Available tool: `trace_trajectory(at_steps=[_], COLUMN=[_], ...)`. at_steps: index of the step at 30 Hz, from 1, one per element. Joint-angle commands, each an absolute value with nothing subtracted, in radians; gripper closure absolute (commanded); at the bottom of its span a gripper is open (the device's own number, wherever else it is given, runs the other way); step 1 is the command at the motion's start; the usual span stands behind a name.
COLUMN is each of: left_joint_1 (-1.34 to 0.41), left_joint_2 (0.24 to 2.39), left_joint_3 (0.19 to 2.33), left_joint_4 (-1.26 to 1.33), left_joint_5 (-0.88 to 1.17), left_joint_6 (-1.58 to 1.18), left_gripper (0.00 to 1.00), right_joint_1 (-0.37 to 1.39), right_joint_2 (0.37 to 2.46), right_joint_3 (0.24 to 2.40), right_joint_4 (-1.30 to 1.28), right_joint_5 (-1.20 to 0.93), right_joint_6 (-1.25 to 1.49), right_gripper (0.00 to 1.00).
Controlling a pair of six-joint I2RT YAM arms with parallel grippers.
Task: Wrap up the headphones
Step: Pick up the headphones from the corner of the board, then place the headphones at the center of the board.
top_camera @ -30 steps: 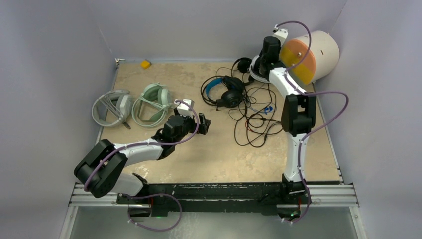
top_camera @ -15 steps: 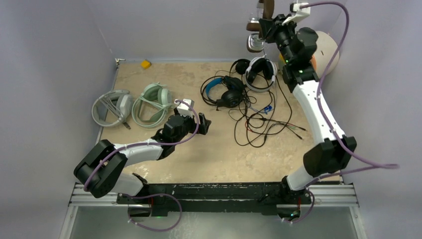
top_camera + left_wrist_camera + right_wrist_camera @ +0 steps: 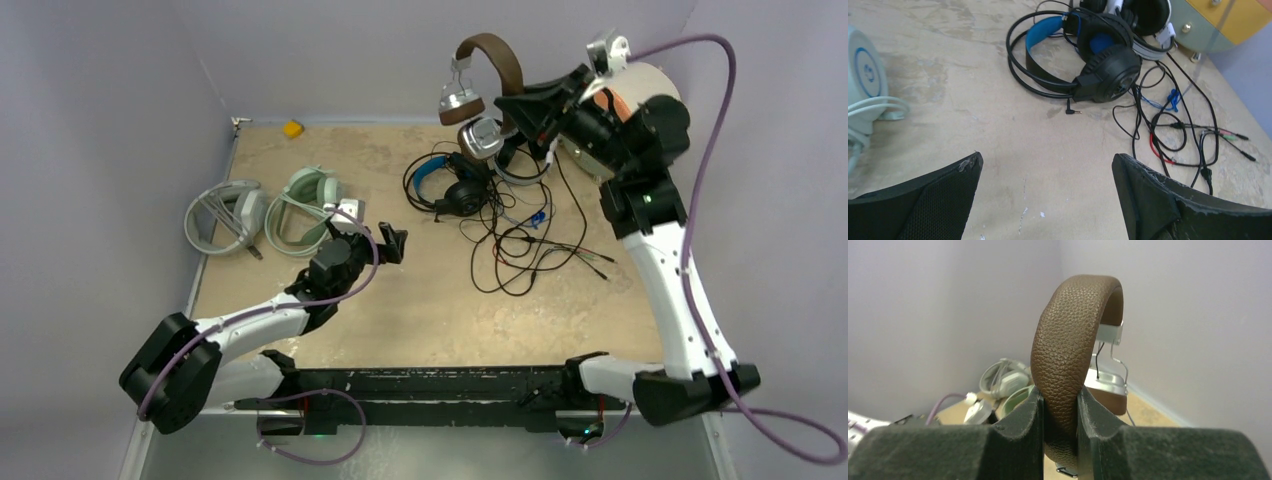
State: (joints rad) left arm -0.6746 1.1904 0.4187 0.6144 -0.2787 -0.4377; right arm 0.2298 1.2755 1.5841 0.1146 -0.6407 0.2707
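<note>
Between pale lilac walls, the beige surface carries tangled cables. The right wrist and top external views show the right pincer pinching the brown headphones aloft; the left pincer gapes empty.

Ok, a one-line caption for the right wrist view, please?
Right claw clamps the brown-and-silver over-ear headphones by their pebbled leather band, one silver-and-brown earcup hanging behind.
</note>
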Motion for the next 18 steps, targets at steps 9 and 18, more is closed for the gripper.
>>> trace_trajectory(at_steps=[9,18], left_joint_1=[-0.672,-0.672], left_joint_2=[1.095,1.028], left_joint_3=[0.491,0.541], left_joint_4=[0.333,0.15], left_joint_5=[-0.598,-0.632], left_joint_6=[-0.653,-0.739], left_gripper=[0.0,0.03], right_joint_1=[0.24,0.357], right_joint_2=[1.0,0.984], right_joint_3=[1.076,0.879], right_joint_4=[0.124,0.051], right_joint_5=[-0.453,-0.367], right_joint_6=[0.485,0.442], right_gripper=[1.0,1.0])
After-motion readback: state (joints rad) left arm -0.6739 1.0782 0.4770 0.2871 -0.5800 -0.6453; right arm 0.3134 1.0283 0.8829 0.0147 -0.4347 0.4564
